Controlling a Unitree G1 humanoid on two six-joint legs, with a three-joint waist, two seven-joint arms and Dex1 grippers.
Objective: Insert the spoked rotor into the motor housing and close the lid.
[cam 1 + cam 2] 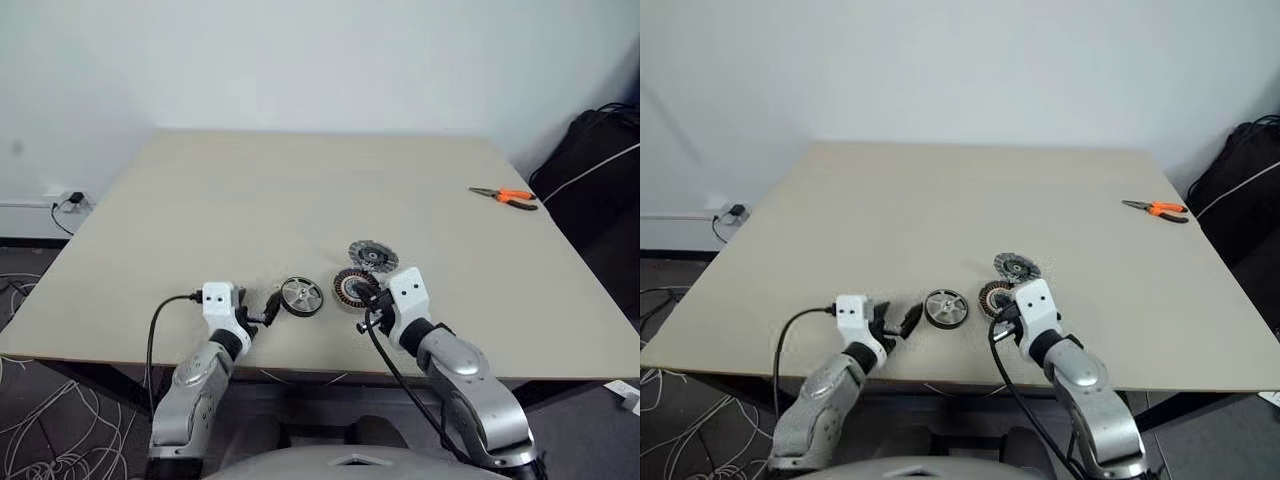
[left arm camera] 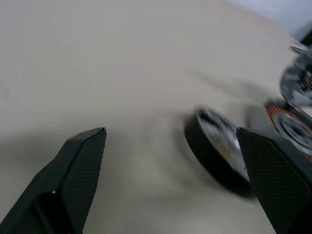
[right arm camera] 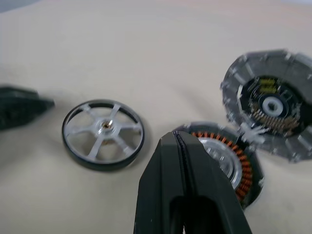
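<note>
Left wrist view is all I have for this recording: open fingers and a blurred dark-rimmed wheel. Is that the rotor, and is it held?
Observer: Yes, the spoked rotor. It lies flat on the table, free, just beyond the left gripper.
Operator: Is the lid on yet?
Observer: No. The lid lies beside the motor housing, windings exposed.
Operator: And the right gripper?
Observer: The right gripper is shut, empty, over the housing.

rotor (image 3: 103,134): silver spokes | housing (image 3: 225,158): coppery windings | lid (image 3: 271,106): seemingly grey
</note>
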